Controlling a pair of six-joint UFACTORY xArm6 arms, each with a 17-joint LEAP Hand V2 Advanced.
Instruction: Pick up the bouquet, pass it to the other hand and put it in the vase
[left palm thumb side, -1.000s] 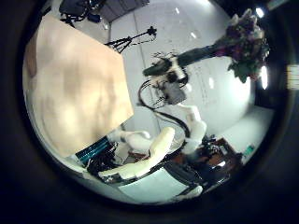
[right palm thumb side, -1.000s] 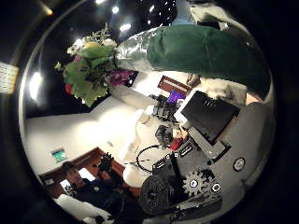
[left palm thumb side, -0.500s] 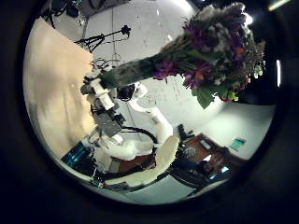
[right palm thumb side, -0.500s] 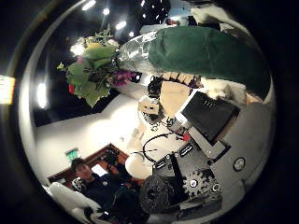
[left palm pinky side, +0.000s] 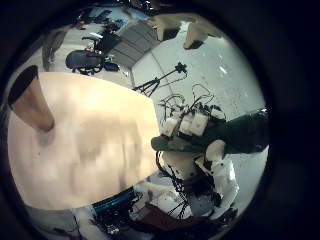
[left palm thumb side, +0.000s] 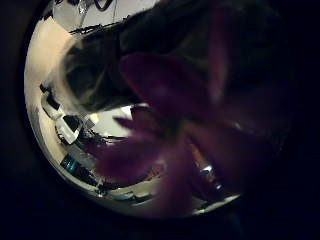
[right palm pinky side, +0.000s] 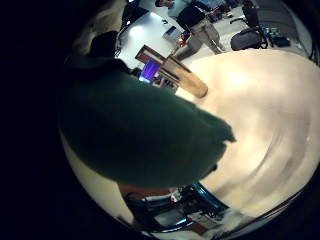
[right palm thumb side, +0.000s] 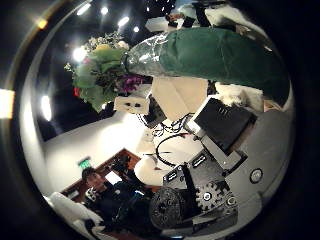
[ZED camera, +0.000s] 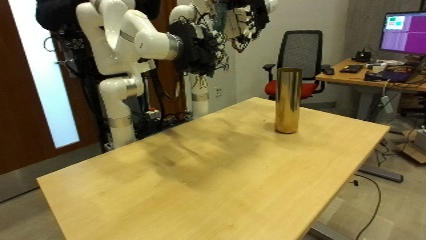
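The bouquet's dark green wrap (right palm thumb side: 215, 55) lies across my right palm, and my right hand (left palm pinky side: 192, 125) is shut on it. It fills most of the right little finger side view (right palm pinky side: 135, 125). The flowers (right palm thumb side: 105, 70), green, white and purple, stick out past that hand. Purple blossoms (left palm thumb side: 165, 130) fill the left thumb side view, very close to my left palm. My left hand (right palm thumb side: 130, 103) shows beside the flowers, its fingers (left palm pinky side: 188, 25) straight. The tall gold vase (ZED camera: 286, 100) stands upright on the wooden table (ZED camera: 200, 170). Both hands (ZED camera: 200, 45) hang high above the table's far side.
An office chair (ZED camera: 304, 60) and a desk with a monitor (ZED camera: 404, 35) stand behind the table. The vase is near the table's far corner, apart from both hands. The table edge (ZED camera: 346, 190) runs behind it.
The bouquet has grown in the left thumb side view from small and far to filling it: my left palm and the flowers have come together. My right hand keeps its hold on the wrap.
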